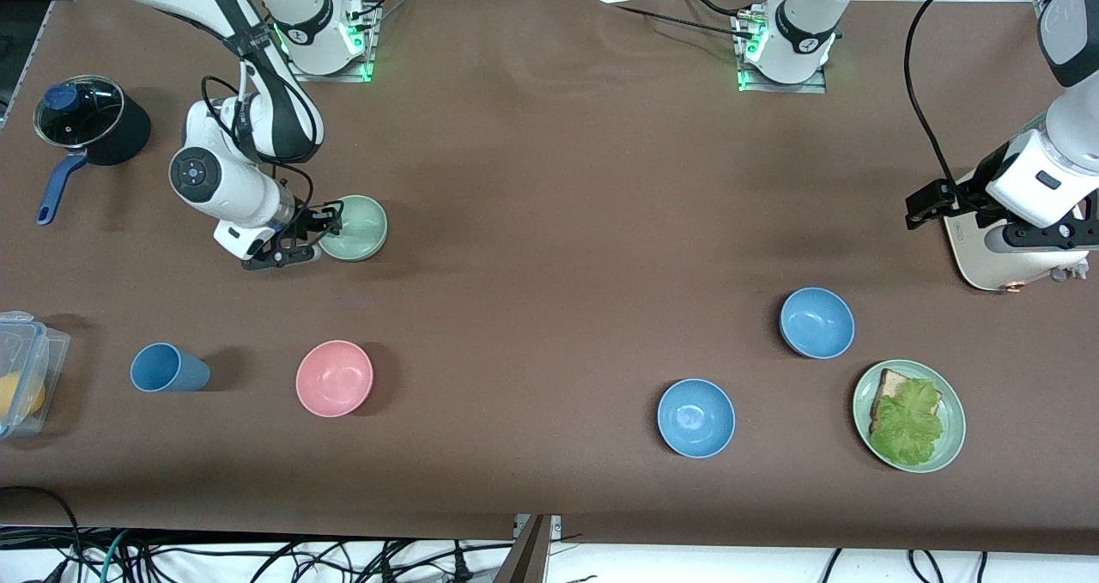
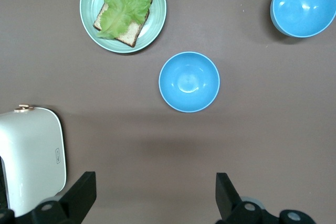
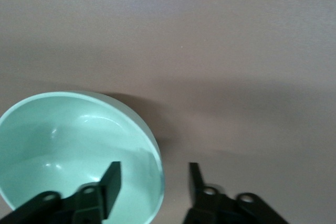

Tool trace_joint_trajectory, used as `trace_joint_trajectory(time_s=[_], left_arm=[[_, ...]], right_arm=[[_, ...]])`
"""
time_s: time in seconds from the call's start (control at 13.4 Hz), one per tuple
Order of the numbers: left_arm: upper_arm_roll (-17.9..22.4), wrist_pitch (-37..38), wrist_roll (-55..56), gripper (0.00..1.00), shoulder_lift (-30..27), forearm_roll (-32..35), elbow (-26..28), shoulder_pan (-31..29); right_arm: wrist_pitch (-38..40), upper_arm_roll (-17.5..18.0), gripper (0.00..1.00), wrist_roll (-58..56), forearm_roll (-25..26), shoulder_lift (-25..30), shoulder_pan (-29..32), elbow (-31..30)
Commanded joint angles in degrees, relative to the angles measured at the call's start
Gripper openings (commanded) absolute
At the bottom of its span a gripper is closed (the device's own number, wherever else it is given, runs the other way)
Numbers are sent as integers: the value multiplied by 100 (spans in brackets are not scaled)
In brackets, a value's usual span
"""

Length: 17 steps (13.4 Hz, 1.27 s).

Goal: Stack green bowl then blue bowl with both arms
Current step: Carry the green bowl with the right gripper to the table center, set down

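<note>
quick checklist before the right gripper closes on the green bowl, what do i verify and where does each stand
1. Right gripper open: ok, a wide gap shows between its fingers.
2. Fingers straddle the green bowl's rim: ok, the right wrist view shows one finger inside the bowl and the other outside it.
3. Green bowl empty: ok, nothing lies in it.
4. Fingers low enough to grip the rim: cannot tell.
5. Left gripper out of the way: ok, it waits open over bare table beside the white appliance.
6. Blue bowl free for the later step: ok, it sits upright and empty, apart from the second blue bowl and the green plate.
</note>
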<state>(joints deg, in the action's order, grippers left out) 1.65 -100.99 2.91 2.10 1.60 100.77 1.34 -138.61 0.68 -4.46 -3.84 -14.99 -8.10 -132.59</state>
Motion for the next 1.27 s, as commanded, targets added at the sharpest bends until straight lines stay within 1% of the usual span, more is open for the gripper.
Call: trace_joint_trajectory(time_s=[0.0, 0.07, 0.15, 0.22, 0.37, 0.52, 0.67, 0.75, 0.82, 0.9, 1.2], left_arm=[[-24, 79, -19, 100, -17, -10, -23, -20], [-15, 79, -19, 100, -17, -10, -23, -20], [-15, 79, -19, 100, -17, -10, -23, -20], [-24, 79, -19, 100, -17, -10, -23, -20], [-24, 79, -10, 100, -17, -10, -23, -20], [-24, 79, -10, 100, -8, -10, -23, -20], [-24, 79, -19, 100, -8, -10, -32, -20], [-24, 79, -19, 100, -8, -19, -32, -20], [-24, 79, -19, 100, -8, -10, -32, -20], [-24, 79, -10, 100, -8, -10, -32, -20], [-24, 79, -19, 100, -8, -10, -32, -20]], right_arm=[[-131, 82, 32, 68, -73, -13, 11, -65], [-140, 90, 20, 77, -73, -31, 2, -65], [-140, 91, 7, 69, -203, -39, 11, -57], [-88, 91, 0, 77, -396, -40, 2, -13], [157, 204, 0, 103, -486, -5, 2, 197], [692, 397, 0, 506, -486, 30, -7, 592], [1342, 766, 0, 1198, -477, -39, -94, 1433], [1658, 819, 0, 1637, -460, -214, -321, 1942], [1818, 829, 0, 2094, -460, -476, -593, 2435], [1854, 829, 0, 2612, -460, -731, -918, 2822], [1820, 820, 0, 4915, -398, -2084, -2210, 4536]])
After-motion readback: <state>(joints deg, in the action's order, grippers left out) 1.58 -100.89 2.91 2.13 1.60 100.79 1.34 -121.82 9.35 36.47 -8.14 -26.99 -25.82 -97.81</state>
